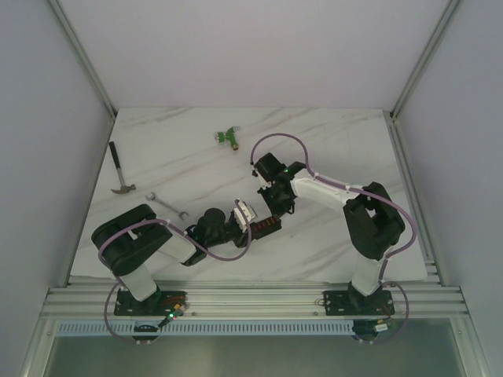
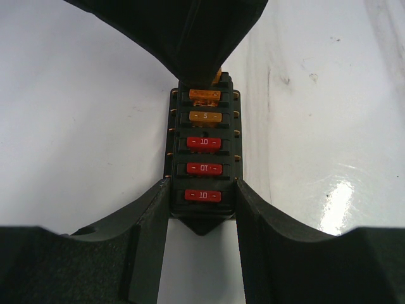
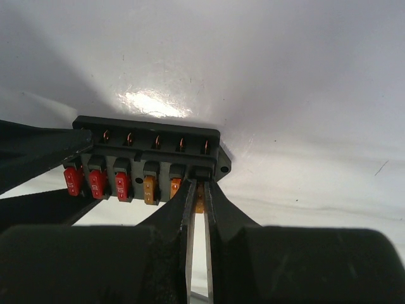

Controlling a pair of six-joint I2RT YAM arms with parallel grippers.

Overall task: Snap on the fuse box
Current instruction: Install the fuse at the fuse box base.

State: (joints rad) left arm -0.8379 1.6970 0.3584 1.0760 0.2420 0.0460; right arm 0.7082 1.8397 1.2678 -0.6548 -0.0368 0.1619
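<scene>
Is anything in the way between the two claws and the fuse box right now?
Nothing visible. The left claw already grips the fuse box by its sides at one end, and the right claw is pinched on an orange fuse at the other end.

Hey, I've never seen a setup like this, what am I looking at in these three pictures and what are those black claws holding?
These are two robot arms bolted to a marble table. One picture looks down from above; the other two come from cameras on each wrist. The left gripper clamps one end of the fuse box, a black block with red and orange fuses. The right gripper is pinched on an orange fuse at the other end. Also on the table lie a hammer, a wrench and a green hand tool.
</scene>
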